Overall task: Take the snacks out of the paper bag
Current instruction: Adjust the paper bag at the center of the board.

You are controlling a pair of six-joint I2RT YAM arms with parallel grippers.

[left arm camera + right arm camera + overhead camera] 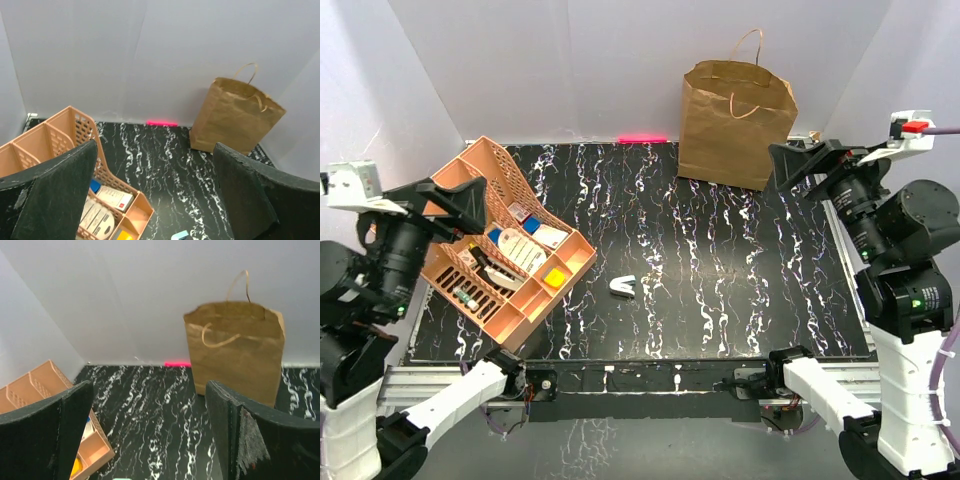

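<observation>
Hovering raised, both end effectors (155, 150) (150, 387) agape.

The large creased brown paper bag (735, 125) stands with its mouth upward, so its inside is hidden in all three views. The items in the orange plastic divided tray (505, 180) are too small to name and their labels are unreadable, as is the little white-and-grey object (623, 288) on the black marbled table (740, 270). Both wrist views cut the tray off at their left edges.
</observation>
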